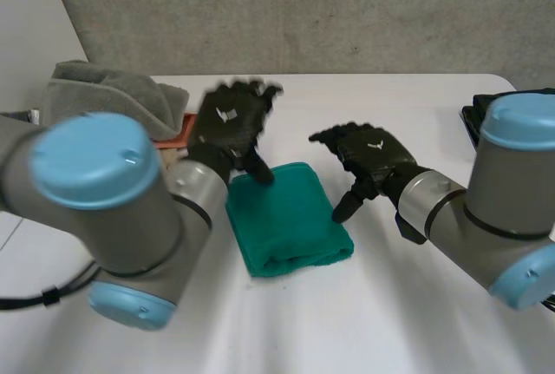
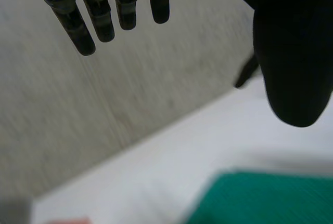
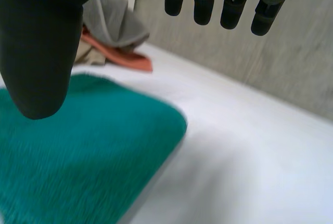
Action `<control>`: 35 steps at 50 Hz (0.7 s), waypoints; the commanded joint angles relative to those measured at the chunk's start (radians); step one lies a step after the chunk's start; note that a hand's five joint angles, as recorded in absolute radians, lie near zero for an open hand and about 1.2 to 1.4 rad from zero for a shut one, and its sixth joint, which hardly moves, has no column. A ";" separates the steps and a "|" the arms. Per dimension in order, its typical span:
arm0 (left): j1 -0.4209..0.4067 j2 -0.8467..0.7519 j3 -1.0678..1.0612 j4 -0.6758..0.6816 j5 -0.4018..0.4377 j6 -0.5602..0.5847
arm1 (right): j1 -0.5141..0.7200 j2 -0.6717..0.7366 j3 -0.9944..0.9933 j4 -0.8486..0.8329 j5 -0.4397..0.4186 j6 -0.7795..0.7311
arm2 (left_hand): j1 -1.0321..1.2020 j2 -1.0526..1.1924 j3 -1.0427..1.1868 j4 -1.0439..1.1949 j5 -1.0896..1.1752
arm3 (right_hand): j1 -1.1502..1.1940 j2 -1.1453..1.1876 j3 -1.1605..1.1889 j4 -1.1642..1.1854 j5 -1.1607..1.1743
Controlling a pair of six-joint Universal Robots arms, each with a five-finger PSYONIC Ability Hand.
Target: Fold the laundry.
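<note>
Left robot hand [image 1: 227,124], right robot hand [image 1: 375,154], both empty, one green towel [image 1: 290,218]

I count one green towel [image 1: 290,218], one grey cloth [image 1: 108,92], one orange cloth [image 1: 176,131], and two hands: left hand [image 1: 227,122], right hand [image 1: 375,155].

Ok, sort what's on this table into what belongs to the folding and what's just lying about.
Job: green towel on the white table; left hand and right hand, both open at its edges; grey cloth and orange cloth piled behind, probably waiting laundry.
Also the job: black folded cloth at the table's edge beside the right arm.
</note>
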 commanded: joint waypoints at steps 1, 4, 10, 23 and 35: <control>-0.058 -0.164 0.058 -0.146 -0.157 -0.046 | 0.005 0.184 -0.179 0.150 -0.021 -0.038 | 0.010 -0.013 -0.020 -0.008 -0.027 | -0.050 -0.036 -0.036 -0.041 -0.051; -0.073 -0.220 0.073 -0.197 -0.188 -0.042 | 0.004 0.249 -0.224 0.160 -0.053 -0.062 | 0.013 -0.010 -0.018 -0.005 -0.024 | -0.050 -0.036 -0.036 -0.041 -0.051; -0.064 -0.291 0.110 -0.255 -0.191 -0.034 | 0.006 0.318 -0.256 0.161 -0.044 -0.155 | 0.019 -0.005 -0.012 0.000 -0.018 | -0.050 -0.036 -0.036 -0.041 -0.051; 0.011 -0.159 0.154 -0.268 -0.136 0.085 | 0.063 0.093 -0.053 -0.013 0.077 -0.406 | 0.016 -0.007 -0.015 -0.002 -0.021 | 0.022 0.035 0.036 0.031 0.021; 0.059 -0.030 0.233 -0.300 0.376 0.145 | 0.133 -0.027 0.331 -0.348 0.069 -0.435 | 0.028 0.004 -0.003 0.009 -0.009 | 0.016 0.030 0.030 0.025 0.015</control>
